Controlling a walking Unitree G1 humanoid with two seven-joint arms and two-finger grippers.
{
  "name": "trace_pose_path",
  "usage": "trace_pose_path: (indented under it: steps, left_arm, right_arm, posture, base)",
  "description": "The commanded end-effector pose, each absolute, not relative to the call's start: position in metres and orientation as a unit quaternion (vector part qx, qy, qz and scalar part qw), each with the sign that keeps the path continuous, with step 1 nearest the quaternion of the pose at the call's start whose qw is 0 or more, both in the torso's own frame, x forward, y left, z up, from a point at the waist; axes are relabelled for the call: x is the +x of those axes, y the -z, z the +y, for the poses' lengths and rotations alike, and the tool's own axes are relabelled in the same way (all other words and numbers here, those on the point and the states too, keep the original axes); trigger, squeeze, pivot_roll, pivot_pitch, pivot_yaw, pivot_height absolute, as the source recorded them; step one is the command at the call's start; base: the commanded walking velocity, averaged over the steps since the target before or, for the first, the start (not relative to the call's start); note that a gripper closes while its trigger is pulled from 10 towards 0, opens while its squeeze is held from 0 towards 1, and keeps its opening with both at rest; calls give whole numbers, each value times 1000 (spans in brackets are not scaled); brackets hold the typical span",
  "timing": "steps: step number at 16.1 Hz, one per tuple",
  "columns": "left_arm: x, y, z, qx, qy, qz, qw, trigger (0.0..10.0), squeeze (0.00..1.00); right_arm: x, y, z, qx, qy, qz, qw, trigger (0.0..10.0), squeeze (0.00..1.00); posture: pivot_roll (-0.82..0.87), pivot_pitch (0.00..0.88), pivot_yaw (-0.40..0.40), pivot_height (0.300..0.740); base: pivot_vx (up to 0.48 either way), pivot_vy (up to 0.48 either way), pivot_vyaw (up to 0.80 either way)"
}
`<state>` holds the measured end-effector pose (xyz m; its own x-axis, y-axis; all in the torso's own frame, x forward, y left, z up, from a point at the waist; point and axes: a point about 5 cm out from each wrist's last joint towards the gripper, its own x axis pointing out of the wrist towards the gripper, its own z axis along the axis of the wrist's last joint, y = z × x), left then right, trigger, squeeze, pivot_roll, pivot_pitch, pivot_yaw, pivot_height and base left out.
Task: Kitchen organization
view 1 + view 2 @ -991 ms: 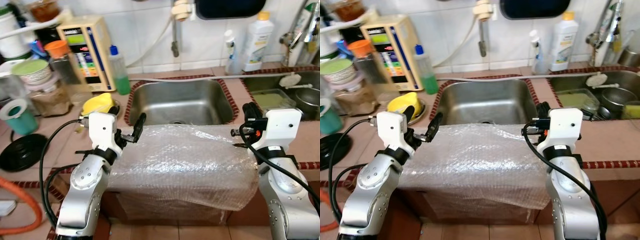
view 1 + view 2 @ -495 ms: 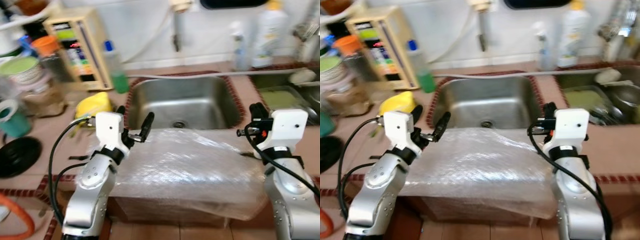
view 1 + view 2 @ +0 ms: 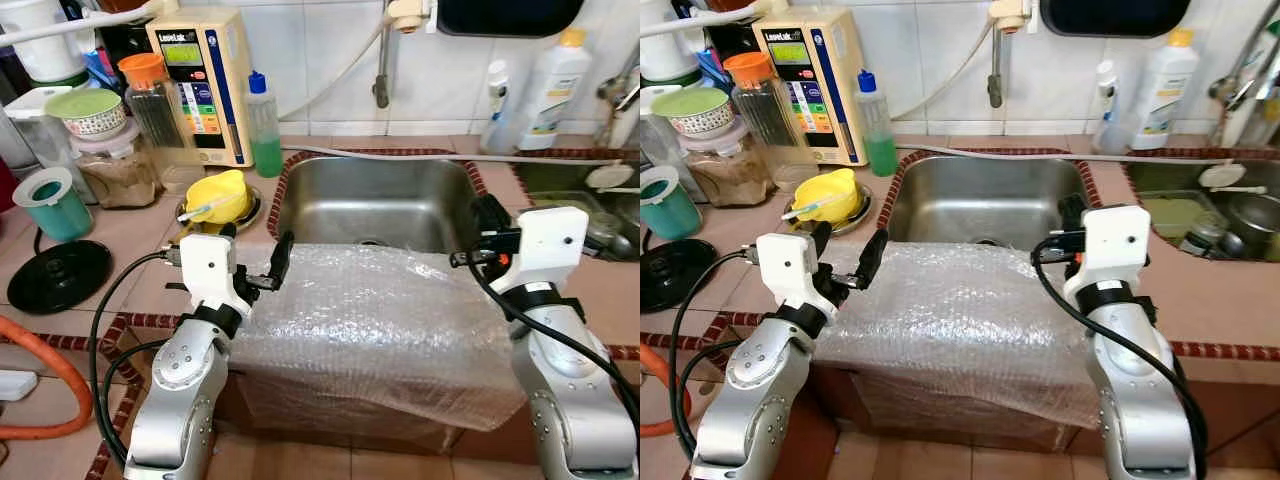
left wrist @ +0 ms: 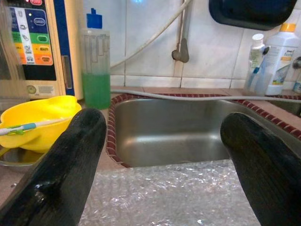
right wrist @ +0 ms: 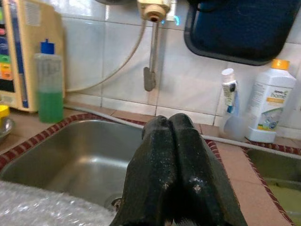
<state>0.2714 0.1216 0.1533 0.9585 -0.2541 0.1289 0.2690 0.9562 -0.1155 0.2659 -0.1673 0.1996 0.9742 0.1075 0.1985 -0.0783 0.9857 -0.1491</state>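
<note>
Bubble wrap sheet (image 3: pixel 380 320) draped over the front edge of the tiled counter (image 3: pixel 130 250), just before the steel sink (image 3: pixel 375 200), hanging down over the cabinet face below. Nothing gripped. Left gripper (image 3: pixel 255 270) poised at the sheet's left end, fingers (image 4: pixel 70 165) spread wide, sheet and sink basin visible between them. Right gripper (image 3: pixel 487 215) raised at the sheet's right end near the sink's corner, fingers (image 5: pixel 174 174) pressed together and empty.

Around the sink: yellow bowl (image 3: pixel 215 197) with a utensil inside, just left of the basin; green soap bottle (image 3: pixel 263 125) and a cream appliance (image 3: pixel 200 80) against the wall tiles behind; jars (image 3: pixel 110 160), teal cup (image 3: pixel 50 203) and black lid (image 3: pixel 55 275) further left; white bottle (image 3: pixel 550 85) at the back right; second sink (image 3: pixel 1210 210) with dishes to the right.

Judged early in the tidying: clutter across the counter untouched, dishes unwashed, sheet not yet picked up. Nearly everything left to do.
</note>
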Motion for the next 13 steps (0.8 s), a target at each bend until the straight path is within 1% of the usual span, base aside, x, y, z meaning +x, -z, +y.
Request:
trace_pose_path:
  steps: [1,3,6,8,10,13]
  left_arm:
    - [273,-161,120,-57,130,-71,987,10000,0]
    - [275,-162,120,-62,129,-73,987,10000,0]
    - [282,-174,118,-64,138,-103,983,10000,0]
    - [282,-173,111,-78,144,-104,981,10000,0]
    - [284,-170,103,-79,167,-100,978,10000,0]
    - [290,-173,106,-74,173,-114,975,10000,0]
  right_arm:
    - [271,-199,-164,-88,-59,-99,990,10000,0]
    - [273,-198,-164,-94,-62,-99,989,10000,0]
    - [281,-194,-163,-96,-58,-104,988,10000,0]
    - [279,-204,-164,-116,-57,-124,984,10000,0]
    - [280,-206,-165,-131,-54,-135,981,10000,0]
    - [283,-211,-160,-137,-55,-152,977,10000,0]
  posture:
    - [-10,0,37,740]
    - [-8,0,43,740]
    - [-4,0,45,740]
    - [-63,0,59,740]
    - [-71,0,63,740]
    - [-67,0,54,740]
  base:
    - [0,0,0]
    - [0,0,0]
    - [0,0,0]
    - [0,0,0]
    - [0,0,0]
    - [0,0,0]
